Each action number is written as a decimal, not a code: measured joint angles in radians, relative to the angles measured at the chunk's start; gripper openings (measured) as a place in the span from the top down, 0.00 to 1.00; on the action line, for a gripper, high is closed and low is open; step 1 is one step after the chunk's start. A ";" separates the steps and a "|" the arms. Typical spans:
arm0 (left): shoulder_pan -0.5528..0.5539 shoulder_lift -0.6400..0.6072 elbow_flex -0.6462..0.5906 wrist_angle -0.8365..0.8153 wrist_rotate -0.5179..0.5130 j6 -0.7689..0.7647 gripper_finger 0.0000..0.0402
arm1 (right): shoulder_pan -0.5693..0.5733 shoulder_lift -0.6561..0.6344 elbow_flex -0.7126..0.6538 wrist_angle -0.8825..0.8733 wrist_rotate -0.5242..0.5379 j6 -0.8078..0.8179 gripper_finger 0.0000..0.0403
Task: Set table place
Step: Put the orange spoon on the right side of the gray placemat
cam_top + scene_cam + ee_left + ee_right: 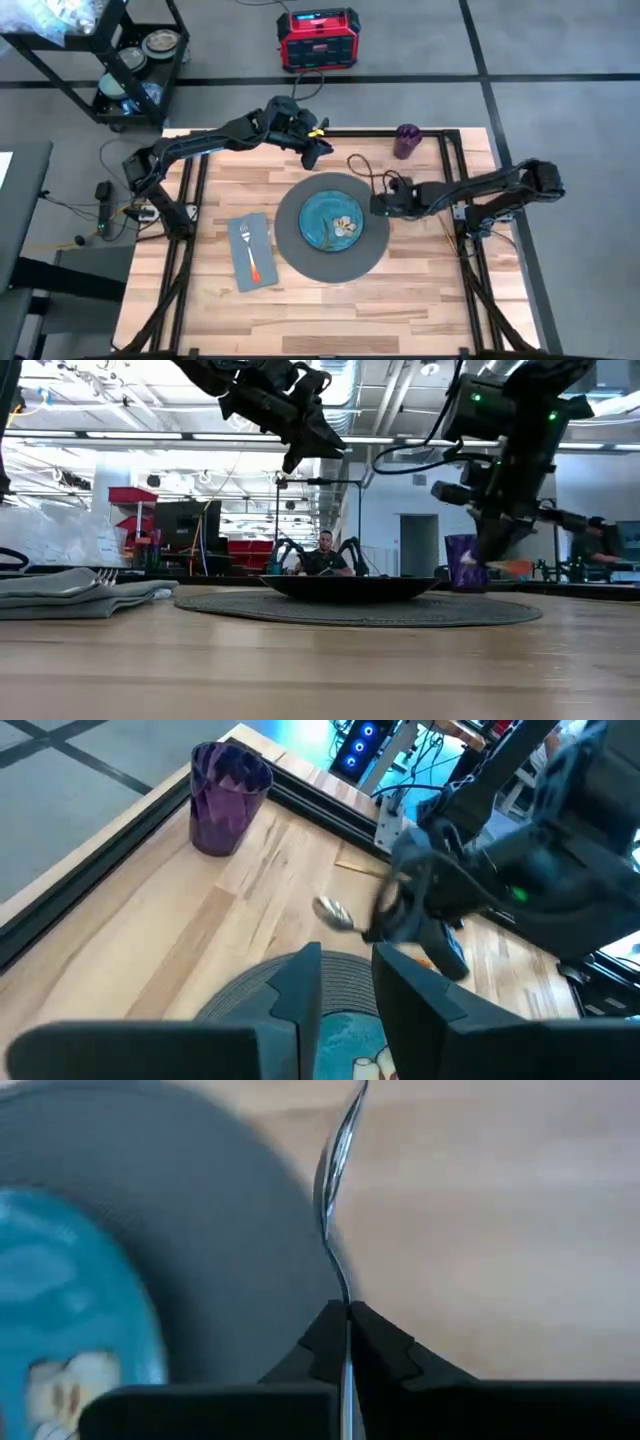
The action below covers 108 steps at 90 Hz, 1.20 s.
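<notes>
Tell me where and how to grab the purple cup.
Grip the purple cup across its upper wall near the rim, coming straight down from above. It stands upright and alone by the table far edge, open mouth up, so open jaws can straddle it.

wood table [420, 280]: mat [372, 252] at centre, napkin [238, 262] left of it, cup [407, 141] behind it.

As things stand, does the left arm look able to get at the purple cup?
Probably yes: the left gripper hangs above the table's far edge, the purple cup stands alone near the far right corner, nothing between them.
</notes>
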 joint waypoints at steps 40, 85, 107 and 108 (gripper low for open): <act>0.000 0.000 0.000 -0.004 -0.001 -0.001 0.81 | 0.052 0.127 0.001 0.205 -0.039 -0.019 1.00; 0.000 0.000 0.000 -0.004 -0.001 -0.002 0.81 | 0.058 0.126 0.003 0.137 0.004 -0.019 0.95; 0.000 0.000 0.000 -0.003 -0.001 -0.001 0.81 | 0.084 0.130 0.033 0.136 0.012 -0.032 0.91; 0.000 0.000 0.000 -0.003 -0.001 -0.001 0.81 | 0.085 0.130 0.033 0.135 0.012 -0.031 0.91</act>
